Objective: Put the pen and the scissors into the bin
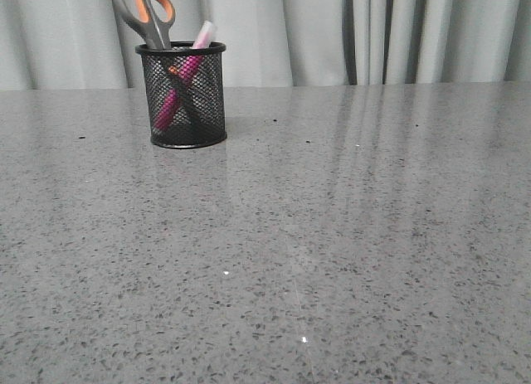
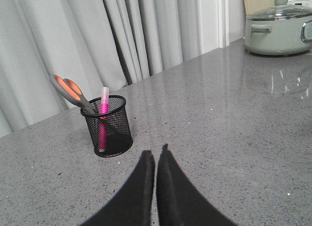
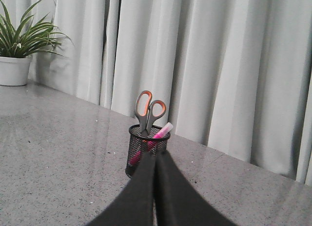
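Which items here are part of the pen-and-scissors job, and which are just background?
Job items:
- pen, standing in the bin
- scissors, blades down in the bin
- bin

Just there:
- lidded pot
- potted plant
- curtains

The bin (image 1: 182, 95) stands upright on the counter (image 1: 332, 235), toward its far left, just before the curtain (image 1: 332, 31) that hangs behind the counter's back edge. In the bin stand the scissors (image 1: 148, 12), handles up above the rim and blades down inside, and the pen (image 1: 184, 77), leaning with its cap end up to the right. The two cross inside the bin. A pot (image 2: 278, 28) sits on the counter well apart from the bin, and a plant (image 3: 17, 45) on it too.
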You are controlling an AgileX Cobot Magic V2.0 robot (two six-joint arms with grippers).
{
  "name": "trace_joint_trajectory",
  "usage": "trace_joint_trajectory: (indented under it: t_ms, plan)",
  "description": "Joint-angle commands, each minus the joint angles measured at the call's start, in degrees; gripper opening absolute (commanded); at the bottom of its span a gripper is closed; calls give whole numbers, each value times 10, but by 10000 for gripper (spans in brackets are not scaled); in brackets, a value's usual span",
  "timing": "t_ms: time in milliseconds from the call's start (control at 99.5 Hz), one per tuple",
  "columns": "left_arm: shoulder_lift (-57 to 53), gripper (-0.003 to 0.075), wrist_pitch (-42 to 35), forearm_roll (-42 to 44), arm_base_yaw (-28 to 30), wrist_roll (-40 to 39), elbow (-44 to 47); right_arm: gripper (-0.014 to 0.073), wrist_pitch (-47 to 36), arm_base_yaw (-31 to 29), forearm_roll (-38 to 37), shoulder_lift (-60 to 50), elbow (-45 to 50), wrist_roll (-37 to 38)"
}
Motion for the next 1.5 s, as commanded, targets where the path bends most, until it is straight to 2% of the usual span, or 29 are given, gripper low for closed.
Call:
trace_joint_trajectory:
  t_ms: [0, 191, 372, 512, 643, 713, 854, 1005, 1256, 1487]
  plan:
    - [9, -19, -44, -18, -5, -7, -12, -69, -47, -2, -6, 5, -14, -4]
    - [9, -19, -48, -17, -5, -7, -3, -69, -47, -2, -6, 5, -14, -4]
    - [9, -19, -45, 63, 18, -5, 10, -69, -47, -2, -6, 5, -14, -4]
    - [9, -19, -47, -23, 59, -4, 25, -69, -47, -2, -6, 5, -14, -4]
    - [9, -19, -130, -29, 106, -7, 61, -69, -47, -2, -6, 5, -14, -4]
    - [9, -19, -168, -20, 138, -35, 91, -69, -47, -2, -6, 5, -14, -4]
    - [9, -19, -211, 34, 191, -171, 154, -69, -47, -2, -6, 5, -14, -4]
    - [6, -19, -243, 111, 194, -293, 214, -69, -47, -2, -6, 5, -14, -4]
    - [-42, -19, -335, 139, 182, -301, 301, -69, -47, -2, -6, 5, -14, -4]
    - [-42, -19, -311, 178, 182, -301, 331, -69, -47, -2, -6, 5, -14, -4]
